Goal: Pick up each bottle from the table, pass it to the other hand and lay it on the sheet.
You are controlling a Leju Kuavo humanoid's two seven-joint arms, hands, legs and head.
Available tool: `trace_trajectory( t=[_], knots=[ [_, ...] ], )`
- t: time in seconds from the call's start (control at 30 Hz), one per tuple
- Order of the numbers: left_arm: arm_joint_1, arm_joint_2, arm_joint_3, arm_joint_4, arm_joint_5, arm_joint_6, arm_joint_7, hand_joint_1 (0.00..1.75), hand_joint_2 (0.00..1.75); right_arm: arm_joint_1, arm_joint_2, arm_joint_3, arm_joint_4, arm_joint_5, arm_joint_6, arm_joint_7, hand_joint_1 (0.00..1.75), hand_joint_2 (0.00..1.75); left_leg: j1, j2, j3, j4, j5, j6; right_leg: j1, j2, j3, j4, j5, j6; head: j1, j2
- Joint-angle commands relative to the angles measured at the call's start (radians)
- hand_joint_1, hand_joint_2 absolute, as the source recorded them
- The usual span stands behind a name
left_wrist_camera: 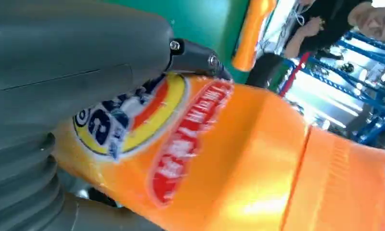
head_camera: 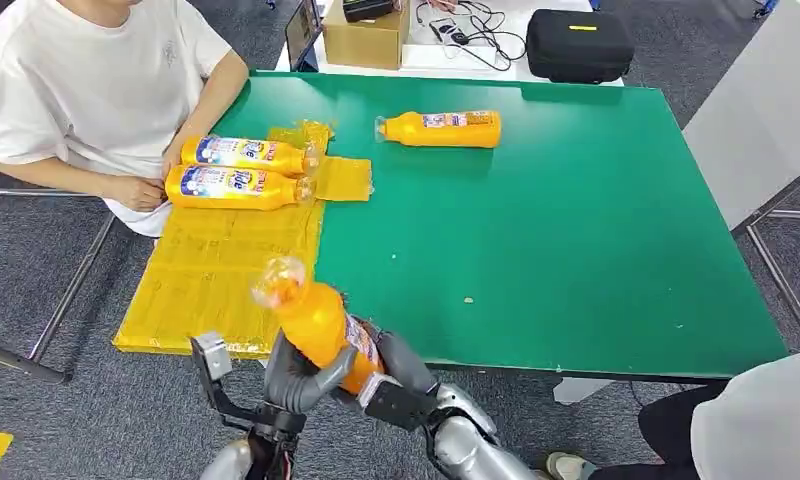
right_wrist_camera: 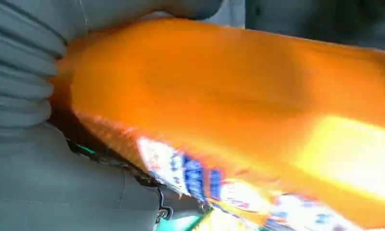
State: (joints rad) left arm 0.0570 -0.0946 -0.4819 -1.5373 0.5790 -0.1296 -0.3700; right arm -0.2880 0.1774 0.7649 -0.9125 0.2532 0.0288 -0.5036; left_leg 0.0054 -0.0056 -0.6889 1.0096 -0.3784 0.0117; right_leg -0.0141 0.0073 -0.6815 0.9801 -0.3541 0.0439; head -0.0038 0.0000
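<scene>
Handover step, looks like: orange plastic bottle (head_camera: 316,325) gripped by left hand (head_camera: 298,378) and right hand (head_camera: 396,385) together; next, one grip released, bottle laid on yellow sheet (head_camera: 211,275).

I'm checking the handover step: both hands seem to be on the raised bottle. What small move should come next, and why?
Probably the right hand should let go. The left hand already wraps the bottle, which both hands hold near the table's front edge, so the pass looks made. The yellow sheet, with two bottles on it, lies on the left hand's side.
</scene>
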Motion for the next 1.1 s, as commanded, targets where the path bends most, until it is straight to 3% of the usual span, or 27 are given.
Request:
trace_trajectory(
  t=[0.03, 0.07, 0.1, 0.17, 0.2, 0.27, 0.3, 0.47, 0.5, 0.53, 0.57, 0.6, 0.63, 0.67, 0.7, 0.73, 0.77, 0.83, 0.87, 0.93, 0.97, 1.0, 1.1],
  knots=[
    [-0.059, -0.014, -0.064, 0.058, -0.002, -0.104, 0.01, 1.75, 1.75, -0.057, 0.0, 0.084, 0.075, -0.018, 0.068, 0.014, 0.0, 0.0, 0.0, -0.001, 0.019, 0.001, -0.009, 0.0, 0.0, -0.002, 0.019, 0.002, -0.01, -0.002, 0.0, 0.0],
    [-0.056, -0.013, -0.063, 0.058, -0.018, -0.1, 0.01, 1.75, 1.75, -0.055, 0.006, 0.073, 0.085, -0.021, 0.06, 0.018, 0.0, 0.0, 0.0, -0.001, 0.01, -0.001, -0.004, 0.0, 0.0, -0.002, 0.01, 0.0, -0.005, -0.001, 0.0, 0.0],
    [-0.056, -0.013, -0.063, 0.058, -0.018, -0.1, 0.01, 1.75, 1.75, -0.055, 0.006, 0.073, 0.085, -0.021, 0.06, 0.018, 0.0, 0.0, 0.0, -0.001, 0.02, 0.001, -0.009, 0.0, 0.0, -0.002, 0.02, 0.001, -0.01, -0.001, 0.0, 0.0],
    [-0.054, -0.012, -0.061, 0.06, -0.018, -0.1, 0.01, 1.75, 1.75, -0.053, 0.007, 0.074, 0.087, -0.021, 0.06, 0.018, 0.0, 0.0, 0.0, -0.001, 0.011, -0.001, -0.004, 0.0, 0.0, -0.002, 0.011, -0.001, -0.005, -0.001, 0.0, 0.0],
    [-0.054, -0.012, -0.061, 0.06, -0.018, -0.1, 0.01, 1.75, 1.75, -0.053, 0.007, 0.074, 0.087, -0.021, 0.06, 0.018, 0.0, 0.0, 0.0, -0.001, 0.017, 0.0, -0.007, 0.0, 0.0, -0.002, 0.017, 0.001, -0.008, -0.001, 0.0, 0.0],
    [-0.054, -0.012, -0.061, 0.06, -0.018, -0.1, 0.01, 1.75, 1.75, -0.053, 0.007, 0.074, 0.087, -0.021, 0.06, 0.018, 0.0, 0.0, 0.0, -0.001, 0.009, -0.001, -0.003, 0.0, 0.0, -0.002, 0.009, -0.001, -0.004, -0.001, 0.0, 0.0],
    [-0.054, -0.012, -0.061, 0.06, -0.018, -0.1, 0.01, 1.75, 1.75, -0.053, 0.007, 0.074, 0.087, -0.021, 0.06, 0.018, 0.0, 0.0, 0.0, -0.001, 0.019, 0.0, -0.008, 0.0, 0.0, -0.002, 0.019, 0.001, -0.009, -0.001, 0.0, 0.0],
    [-0.06, -0.022, -0.043, 0.066, -0.066, -0.053, -0.005, 1.75, 1.75, -0.043, 0.018, 0.057, 0.076, -0.026, 0.045, 0.02, 0.0, 0.0, 0.0, -0.001, 0.008, -0.001, -0.003, 0.0, 0.0, -0.002, 0.008, -0.001, -0.004, -0.001, 0.0, 0.0],
    [-0.062, -0.026, -0.033, 0.067, -0.085, -0.025, -0.008, 1.75, 1.75, -0.038, 0.02, 0.051, 0.073, -0.028, 0.037, 0.023, 0.0, 0.0, 0.0, -0.001, 0.017, 0.0, -0.008, 0.0, 0.0, -0.002, 0.017, 0.001, -0.008, -0.001, 0.0, 0.0],
    [-0.072, -0.028, -0.02, 0.069, -0.142, 0.04, -0.01, 1.75, 1.75, -0.029, 0.02, 0.044, 0.068, -0.029, 0.024, 0.027, 0.0, 0.0, -0.001, -0.002, 0.013, -0.001, -0.005, 0.0, 0.0, -0.002, 0.013, 0.0, -0.006, -0.001, 0.0, 0.0],
    [-0.084, -0.032, -0.011, 0.075, -0.213, 0.126, -0.01, 1.75, 1.75, -0.017, 0.017, 0.037, 0.057, -0.029, 0.006, 0.03, 0.0, 0.0, 0.0, -0.002, 0.018, 0.001, -0.009, 0.0, 0.001, -0.003, 0.018, 0.001, -0.009, -0.002, 0.0, 0.0],
    [-0.099, -0.034, 0.001, 0.087, -0.262, 0.187, -0.008, 1.75, 1.75, -0.008, 0.017, 0.028, 0.053, -0.03, -0.01, 0.034, 0.0, 0.0, 0.0, -0.003, 0.011, -0.001, -0.004, 0.0, 0.001, -0.003, 0.012, -0.001, -0.005, -0.001, 0.0, 0.0],
    [-0.128, -0.033, 0.015, 0.115, -0.324, 0.263, -0.007, 1.75, 1.75, 0.003, 0.015, 0.019, 0.042, -0.033, -0.025, 0.034, 0.0, 0.0, 0.0, -0.003, 0.019, 0.0, -0.008, 0.0, 0.0, -0.004, 0.019, 0.001, -0.01, -0.002, 0.0, 0.0],
    [-0.145, -0.029, 0.024, 0.133, -0.353, 0.291, -0.015, 1.75, 1.75, 0.008, 0.013, 0.016, 0.037, -0.033, -0.03, 0.035, 0.0, 0.0, 0.0, -0.004, 0.013, -0.001, -0.005, 0.0, 0.0, -0.005, 0.014, 0.0, -0.006, -0.001, 0.0, 0.0],
    [-0.175, -0.03, 0.025, 0.172, -0.493, 0.434, -0.04, 1.75, 1.75, 0.017, 0.012, 0.004, 0.027, -0.037, -0.047, 0.033, 0.0, 0.0, 0.0, -0.003, 0.007, -0.002, -0.002, 0.0, 0.0, -0.003, 0.007, -0.001, -0.003, -0.001, 0.0, 0.0],
    [-0.214, -0.024, 0.033, 0.23, -0.655, 0.596, -0.052, 1.75, 1.75, 0.03, 0.014, -0.016, 0.018, -0.04, -0.074, 0.026, 0.0, 0.0, 0.0, -0.005, 0.017, -0.001, -0.006, 0.0, 0.0, -0.006, 0.018, 0.0, -0.008, -0.002, 0.0, 0.0],
    [-0.258, -0.028, 0.058, 0.296, -0.731, 0.674, -0.068, 1.75, 1.75, 0.039, 0.013, -0.031, 0.013, -0.038, -0.1, 0.024, 0.0, 0.0, 0.0, -0.003, 0.013, -0.002, -0.004, 0.0, 0.0, -0.004, 0.013, -0.001, -0.006, -0.001, 0.0, 0.0],
    [-0.319, -0.035, 0.123, 0.371, -0.742, 0.697, -0.062, 1.75, 1.75, 0.032, 0.025, -0.046, 0.03, -0.001, -0.178, 0.031, 0.0, 0.0, 0.0, -0.004, 0.01, -0.003, -0.002, 0.0, 0.0, -0.005, 0.01, -0.001, -0.004, -0.001, 0.0, 0.0],
    [-0.343, -0.035, 0.142, 0.398, -0.758, 0.716, -0.071, 1.75, 1.75, 0.023, 0.035, -0.047, 0.045, 0.001, -0.173, 0.03, 0.0, 0.0, 0.0, -0.007, 0.018, -0.002, -0.005, -0.001, 0.0, -0.009, 0.019, 0.0, -0.008, -0.002, 0.0, 0.0],
    [-0.419, -0.027, 0.16, 0.503, -0.918, 0.828, -0.086, 1.75, 1.75, -0.003, 0.059, -0.035, 0.088, 0.009, -0.171, 0.015, 0.0, 0.0, 0.0, -0.002, 0.008, -0.002, -0.001, 0.0, 0.0, -0.003, 0.008, -0.001, -0.002, -0.001, 0.0, 0.0],
    [-0.436, -0.036, 0.203, 0.531, -1.001, 0.828, -0.075, 1.75, 1.75, -0.01, 0.067, -0.028, 0.099, 0.012, -0.17, 0.012, 0.0, 0.0, 0.0, -0.002, 0.015, -0.001, -0.004, -0.001, 0.0, -0.003, 0.015, 0.001, -0.006, -0.002, 0.0, 0.0],
    [-0.479, -0.039, 0.221, 0.596, -1.043, 0.828, -0.066, 1.75, 1.75, -0.023, 0.075, -0.014, 0.119, 0.014, -0.16, 0.007, 0.0, 0.0, 0.0, -0.002, 0.011, -0.002, -0.002, 0.0, 0.0, -0.002, 0.011, -0.001, -0.003, -0.001, 0.0, 0.0],
    [-0.591, -0.016, 0.235, 0.758, -1.111, 0.828, -0.058, 1.75, 1.75, -0.045, 0.087, 0.011, 0.146, 0.012, -0.143, -0.001, 0.0, 0.0, 0.0, -0.001, 0.017, -0.001, -0.004, -0.001, 0.001, -0.002, 0.016, 0.001, -0.005, -0.003, 0.0, 0.0]
  ],
)
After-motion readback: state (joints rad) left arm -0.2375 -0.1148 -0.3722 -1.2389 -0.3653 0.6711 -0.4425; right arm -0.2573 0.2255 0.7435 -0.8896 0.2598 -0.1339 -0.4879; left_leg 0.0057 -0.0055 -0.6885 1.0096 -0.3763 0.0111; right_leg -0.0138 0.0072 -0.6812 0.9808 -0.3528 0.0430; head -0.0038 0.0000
